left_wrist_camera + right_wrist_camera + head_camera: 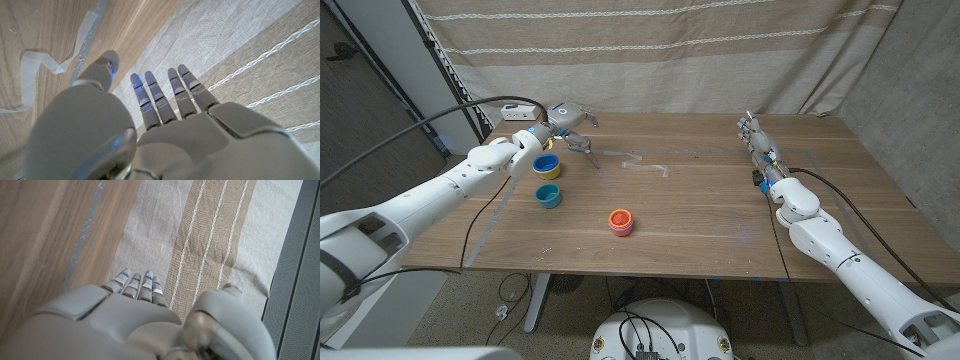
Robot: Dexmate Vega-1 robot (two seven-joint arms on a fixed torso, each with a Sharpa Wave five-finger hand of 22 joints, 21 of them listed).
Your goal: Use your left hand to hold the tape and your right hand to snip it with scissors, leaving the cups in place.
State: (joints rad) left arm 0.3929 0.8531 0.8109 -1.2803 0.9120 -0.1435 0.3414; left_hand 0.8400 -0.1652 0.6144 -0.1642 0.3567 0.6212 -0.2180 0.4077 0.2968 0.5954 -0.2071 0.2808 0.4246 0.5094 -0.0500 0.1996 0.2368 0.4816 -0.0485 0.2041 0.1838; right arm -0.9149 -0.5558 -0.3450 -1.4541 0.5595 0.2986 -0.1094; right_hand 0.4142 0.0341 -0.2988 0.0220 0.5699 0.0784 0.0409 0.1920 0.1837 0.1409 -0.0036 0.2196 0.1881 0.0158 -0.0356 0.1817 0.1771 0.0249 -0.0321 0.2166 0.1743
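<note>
A pale strip of tape (642, 163) lies loosely curled on the wooden table (700, 215) towards the back middle; the same tape (29, 80) shows in the left wrist view to the left of my thumb. My left hand (562, 117) hovers at the back left with its fingers (150, 97) stretched out and apart, holding nothing. The thin grey shape just beside it is its own thumb. My right hand (756, 140) is at the back right near the table's edge, its fingers (137, 285) straight, holding nothing. A yellow cup (547, 166), a teal cup (549, 196) and a red cup (620, 221) stand upright.
A striped cloth curtain (670, 50) hangs right behind the table's far edge. A white socket box is at the back left corner. Bare tabletop lies between the red cup and my right arm.
</note>
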